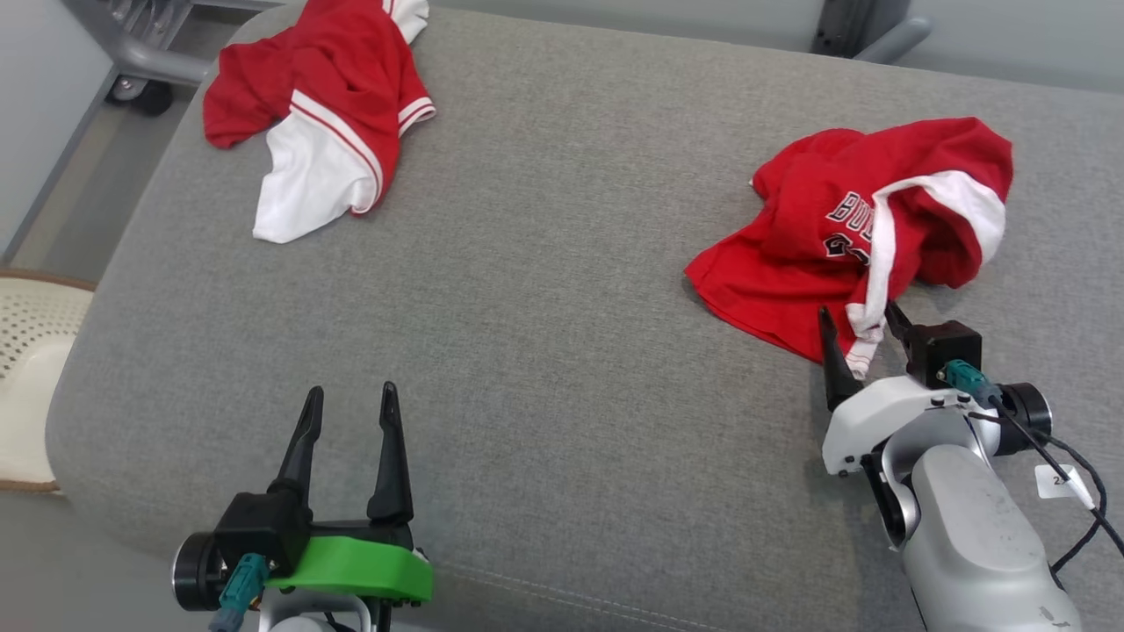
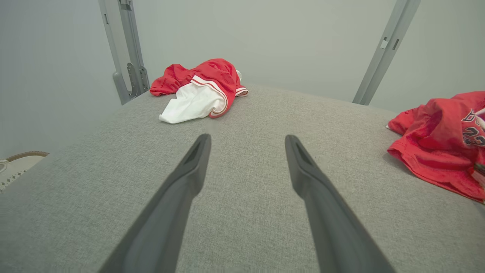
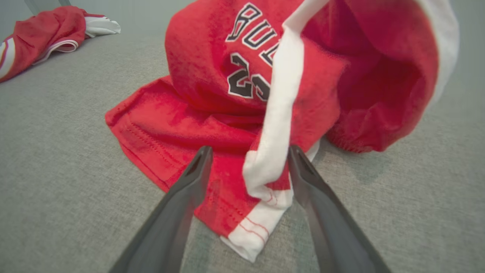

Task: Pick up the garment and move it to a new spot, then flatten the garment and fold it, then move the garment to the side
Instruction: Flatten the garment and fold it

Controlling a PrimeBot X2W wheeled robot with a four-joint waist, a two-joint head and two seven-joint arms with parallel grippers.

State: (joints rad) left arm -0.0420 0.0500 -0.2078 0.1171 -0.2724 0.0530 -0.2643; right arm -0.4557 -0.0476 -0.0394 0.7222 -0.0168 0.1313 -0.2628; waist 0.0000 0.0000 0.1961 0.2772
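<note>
A crumpled red jersey [image 1: 843,237] with white trim and dark lettering lies at the right of the grey cushion [image 1: 562,290]. My right gripper [image 1: 862,323] is open, and its fingers straddle the jersey's near edge, where a white strip hangs down between them [image 3: 271,167]. The same jersey [image 2: 443,144] lies at the right edge of the left wrist view. My left gripper [image 1: 351,399] is open and holds nothing above the cushion's near left part, its fingers [image 2: 193,167] pointing across bare fabric.
A second red and white garment [image 1: 325,114] lies bunched at the cushion's far left corner [image 2: 197,89] [image 3: 45,32]. Grey metal frame legs [image 2: 127,49] stand behind the cushion. A pale woven seat [image 1: 31,351] sits beside the left edge. The cushion's middle is bare.
</note>
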